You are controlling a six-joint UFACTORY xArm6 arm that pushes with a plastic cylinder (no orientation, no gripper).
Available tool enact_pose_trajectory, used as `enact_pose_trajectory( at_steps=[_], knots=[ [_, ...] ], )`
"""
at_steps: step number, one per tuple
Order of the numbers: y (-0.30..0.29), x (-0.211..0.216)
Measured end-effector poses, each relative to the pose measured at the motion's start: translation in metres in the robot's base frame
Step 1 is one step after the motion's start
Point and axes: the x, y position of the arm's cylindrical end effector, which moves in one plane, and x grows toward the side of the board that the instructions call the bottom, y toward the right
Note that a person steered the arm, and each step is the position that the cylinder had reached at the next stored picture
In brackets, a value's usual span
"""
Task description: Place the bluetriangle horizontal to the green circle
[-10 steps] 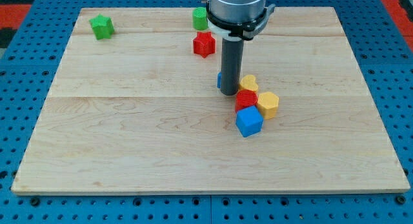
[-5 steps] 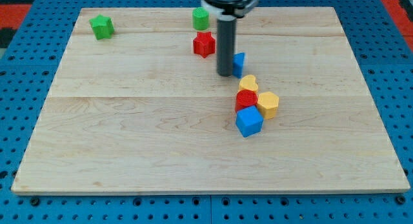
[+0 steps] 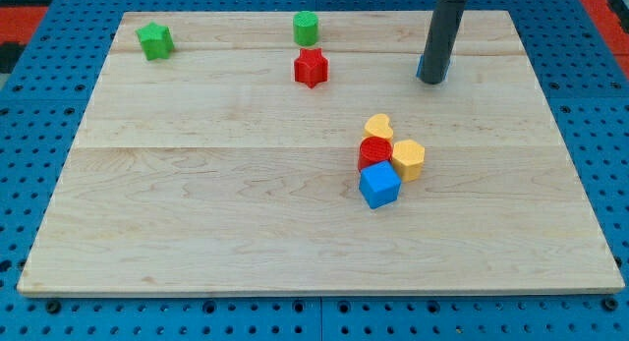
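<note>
The green circle [image 3: 306,28] stands near the view's top edge of the wooden board [image 3: 197,184], left of centre. My tip [image 3: 432,82] is far to its right and slightly lower. The blue triangle [image 3: 420,66] shows only as a thin blue sliver at each side of the rod; the rod hides the rest of it. It touches the rod just above my tip.
A red star [image 3: 311,67] sits just below the green circle. A green star [image 3: 154,40] is at the top left. A yellow heart [image 3: 378,128], red circle [image 3: 374,151], yellow hexagon [image 3: 409,158] and blue cube [image 3: 379,185] cluster right of centre.
My tip has swept up and to the right, away from the cluster, taking the blue triangle with it toward the top right of the board. The other blocks have not moved.
</note>
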Motion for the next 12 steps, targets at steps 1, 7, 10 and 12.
enact_pose_trajectory(
  at_steps=[1, 7, 10, 12],
  knots=[
    [0.006, -0.015],
    [0.018, -0.05],
    [-0.002, -0.049],
    [-0.026, -0.033]
  ],
)
